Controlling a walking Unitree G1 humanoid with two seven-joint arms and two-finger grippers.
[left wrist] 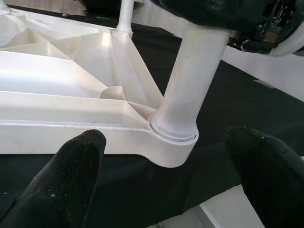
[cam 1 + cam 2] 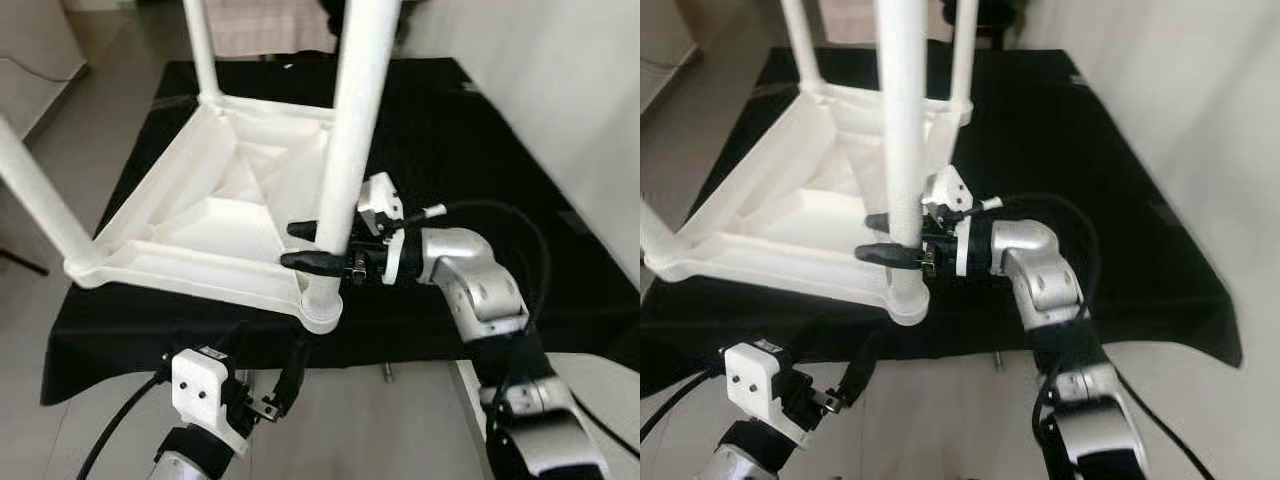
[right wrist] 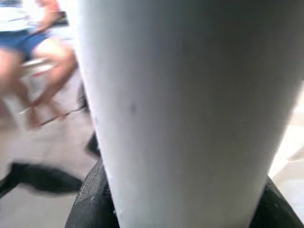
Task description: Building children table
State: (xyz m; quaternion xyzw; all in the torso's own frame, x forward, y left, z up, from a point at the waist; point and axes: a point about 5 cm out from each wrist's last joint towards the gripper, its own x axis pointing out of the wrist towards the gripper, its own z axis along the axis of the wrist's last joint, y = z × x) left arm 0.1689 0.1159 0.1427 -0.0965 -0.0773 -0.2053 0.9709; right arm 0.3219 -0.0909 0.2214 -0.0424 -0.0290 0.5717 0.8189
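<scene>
Table top (image 2: 190,215): upside down on the black cloth (image 2: 500,170), middle of the picture.
Right gripper (image 2: 318,246): squeezing the near leg (image 2: 345,150) just above its socket.
Left gripper (image 2: 272,392): spread apart, holding nothing, bottom left.
Risk: I think a crooked push could tilt the leg or pop it out.

Right claw (image 2: 305,246) clamps the upturned white table's (image 2: 215,215) near leg (image 2: 345,150)
</scene>
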